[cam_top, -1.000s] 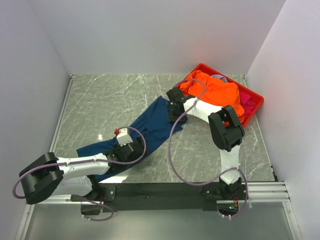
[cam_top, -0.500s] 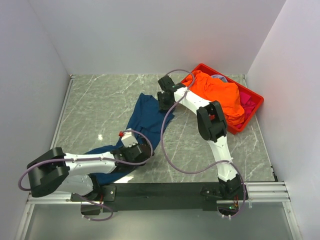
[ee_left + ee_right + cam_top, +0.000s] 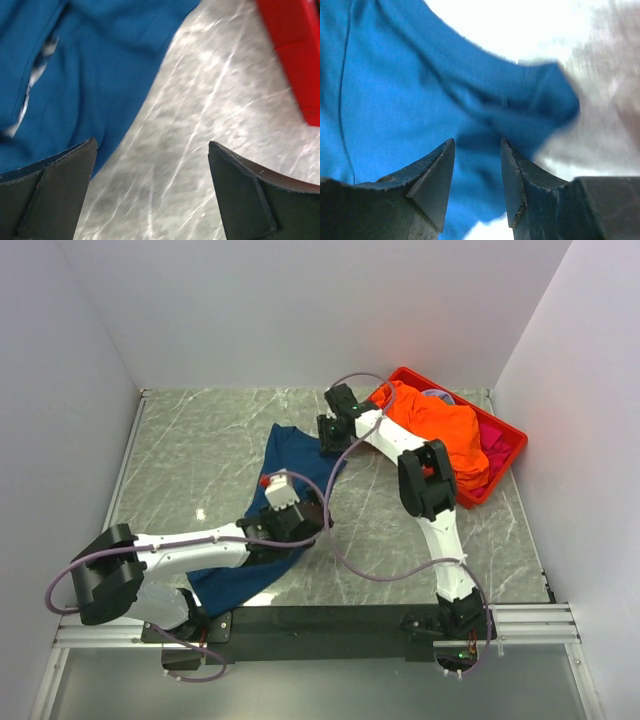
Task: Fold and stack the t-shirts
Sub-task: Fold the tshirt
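Observation:
The dark navy-blue t-shirt (image 3: pixel 295 455) lies crumpled across the marble table (image 3: pixel 200 440), running from the near left up toward the middle. My right gripper (image 3: pixel 328 445) is at its far right edge. In the right wrist view the jaws (image 3: pixel 477 142) stand partly apart with bunched blue cloth (image 3: pixel 420 90) filling the gap between them. My left gripper (image 3: pixel 312 525) hovers over the shirt's right edge, wide open with only bare table between its fingers (image 3: pixel 152 190) and blue cloth (image 3: pixel 90 75) to its left. An orange t-shirt (image 3: pixel 435 425) and a magenta one (image 3: pixel 492 445) fill the crate.
The red plastic crate (image 3: pixel 505 455) stands at the far right against the wall, and its corner (image 3: pixel 295 50) shows in the left wrist view. White walls close the table on three sides. The black rail with the arm bases runs along the near edge.
The right gripper has swung left and away from me, and the shirt's far end went with it and spread out. The left arm has reached to the right over the shirt, jaws still wide open.

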`<state>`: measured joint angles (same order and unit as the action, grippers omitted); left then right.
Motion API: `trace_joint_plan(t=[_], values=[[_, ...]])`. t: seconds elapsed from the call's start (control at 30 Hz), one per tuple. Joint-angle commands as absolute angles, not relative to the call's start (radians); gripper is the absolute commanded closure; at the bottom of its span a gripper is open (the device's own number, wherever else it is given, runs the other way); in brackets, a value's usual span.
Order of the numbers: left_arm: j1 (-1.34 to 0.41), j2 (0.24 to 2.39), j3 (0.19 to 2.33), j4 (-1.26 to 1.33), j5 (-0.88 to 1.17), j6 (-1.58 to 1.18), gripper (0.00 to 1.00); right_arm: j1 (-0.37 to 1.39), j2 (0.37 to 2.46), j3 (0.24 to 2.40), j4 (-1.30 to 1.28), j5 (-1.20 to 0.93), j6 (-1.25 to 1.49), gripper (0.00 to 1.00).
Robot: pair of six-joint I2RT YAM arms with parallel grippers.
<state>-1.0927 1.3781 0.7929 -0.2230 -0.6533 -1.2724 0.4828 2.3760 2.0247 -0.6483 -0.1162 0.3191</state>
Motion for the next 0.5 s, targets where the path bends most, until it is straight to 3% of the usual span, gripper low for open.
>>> trace_joint_plan(t=[0.0, 0.13, 0.47], values=[[-1.033, 1.348, 0.864, -0.180, -0.660, -1.102, 0.01, 0.479, 2.122, 1.932, -0.534, -0.117, 0.285, 0.50], [-0.882, 1.403, 0.888, -0.039, -0.522, -0.907, 0.01, 0.445, 1.942, 1.780, -0.489, -0.068, 0.337, 0.50], [-0.764, 1.709, 1.084, 0.098, -0.333, -0.723, 0.01, 0.391, 1.450, 1.249, -0.391, 0.074, 0.394, 0.50]])
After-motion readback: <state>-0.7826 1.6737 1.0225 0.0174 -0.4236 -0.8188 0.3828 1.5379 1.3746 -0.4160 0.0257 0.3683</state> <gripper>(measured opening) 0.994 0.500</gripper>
